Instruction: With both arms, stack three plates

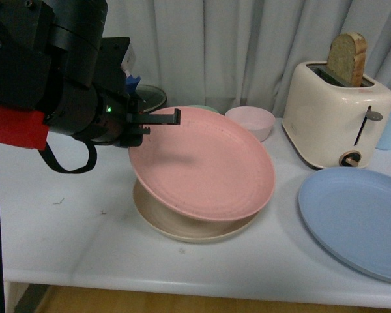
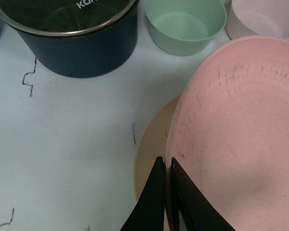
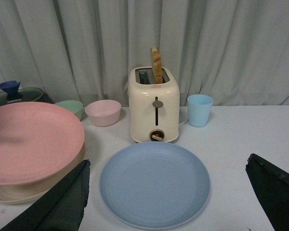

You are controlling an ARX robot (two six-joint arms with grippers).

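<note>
The left end effector [image 1: 173,118] is clenching the rim of the pink plate [image 1: 205,166], one finger above and one beneath; the plate is hanging tilted, its gripped edge raised and its opposite edge sitting low over the beige plate [image 1: 182,227], apparently touching it; the beige plate is lying flat on the bench [image 1: 65,222].

The step in hand, as I am judging it, is setting pink onto beige; doing it well is calling for lowering the raised edge slowly until the two rims are lining up, releasing only once the plate is sitting level, then drawing the lower finger out sideways so it is not dragging the plate off centre.

The right end effector [image 3: 167,163] is hanging with its fingers spread wide, holding nothing, short of the blue plate [image 1: 358,218]; that plate is lying flat in front of the toaster [image 1: 335,117], apart from the other two.

All three plates are looking round, shallow, matte and alike in size; the pink one is showing fine dark scuffs in the left wrist view; the thin rims are offering little to pinch, though the dull finish is probably helping the hold.
</note>
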